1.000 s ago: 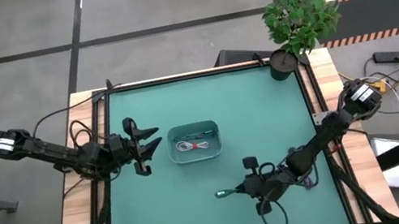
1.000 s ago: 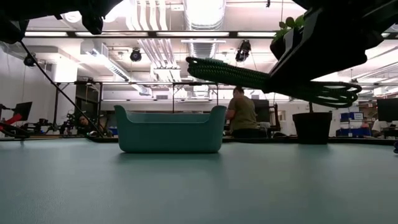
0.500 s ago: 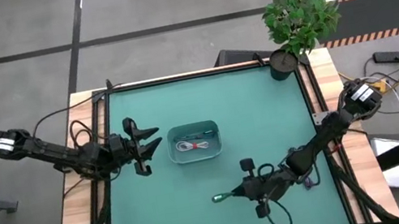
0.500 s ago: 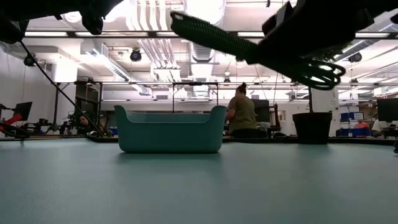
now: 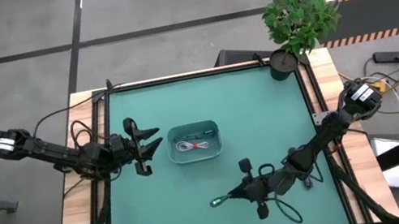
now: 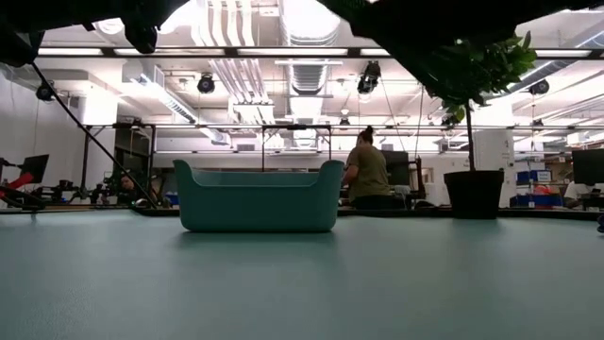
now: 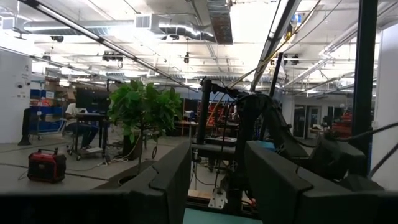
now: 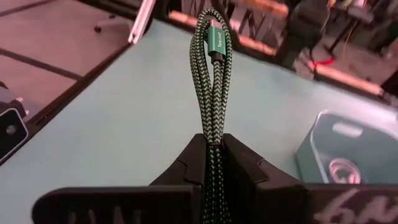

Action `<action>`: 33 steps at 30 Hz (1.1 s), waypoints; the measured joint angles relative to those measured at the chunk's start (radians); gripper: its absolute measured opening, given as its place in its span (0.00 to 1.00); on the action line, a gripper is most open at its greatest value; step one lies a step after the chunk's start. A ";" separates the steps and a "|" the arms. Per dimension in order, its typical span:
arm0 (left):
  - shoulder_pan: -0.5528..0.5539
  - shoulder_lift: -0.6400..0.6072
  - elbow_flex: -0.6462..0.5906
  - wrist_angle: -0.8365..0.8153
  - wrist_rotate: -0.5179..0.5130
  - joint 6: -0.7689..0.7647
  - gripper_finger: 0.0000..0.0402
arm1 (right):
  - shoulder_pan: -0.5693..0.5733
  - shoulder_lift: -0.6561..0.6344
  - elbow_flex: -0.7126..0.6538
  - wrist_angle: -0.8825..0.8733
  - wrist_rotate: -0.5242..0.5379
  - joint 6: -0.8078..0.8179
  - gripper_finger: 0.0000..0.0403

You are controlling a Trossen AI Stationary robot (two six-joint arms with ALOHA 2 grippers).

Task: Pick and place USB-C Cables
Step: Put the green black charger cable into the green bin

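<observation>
The green braided cable (image 5: pixel 217 201) is in my right gripper (image 5: pixel 229 196), which is shut on it above the mat's near middle; the right wrist view shows the bundle (image 8: pixel 213 74) reaching forward past the fingers. The white cable with a pink tie (image 5: pixel 193 143) lies on the floor of the teal bin (image 5: pixel 175 156), also seen from my right wrist (image 8: pixel 342 168). My left gripper (image 5: pixel 149 141) hangs open just left of the bin, touching nothing. The dark blue and dark grey cables do not plainly show. My right gripper pinches the green cable between its two fingers across the doubled strands (image 8: pixel 213 134). The fingers lie roughly level and point toward the table's left. The looped end with its green plug (image 8: pixel 216 38) sticks out straight ahead of the fingertips, clear of the mat.
The teal bin (image 6: pixel 257 196) stands mid-table. A potted plant (image 5: pixel 297 22) is at the far right corner. A black wire loop (image 5: pixel 283 211) trails under my right arm. Bare green mat (image 5: pixel 176 215) lies near left. A person (image 6: pixel 366 175) sits far behind the table.
My right gripper, still shut on the green cable, has carried it toward the table's left and a little toward the near edge. In the low view the cable climbed and passed out of the picture's top. The left arm has kept still.
</observation>
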 joint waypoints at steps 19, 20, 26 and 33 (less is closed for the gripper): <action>-0.004 0.320 0.181 0.021 0.041 -0.053 0.34 | -0.093 -0.224 -0.088 0.198 -0.113 -0.278 0.06; -0.006 0.342 0.197 0.023 0.041 -0.053 0.34 | -0.097 -0.250 -0.106 0.214 -0.127 -0.278 0.06; -0.014 0.456 0.294 0.022 0.043 -0.054 0.34 | -0.119 -0.360 -0.242 0.453 -0.176 -0.265 0.06; -0.020 0.569 0.413 0.033 0.044 -0.053 0.34 | -0.133 -0.407 -0.326 0.553 -0.187 -0.286 0.06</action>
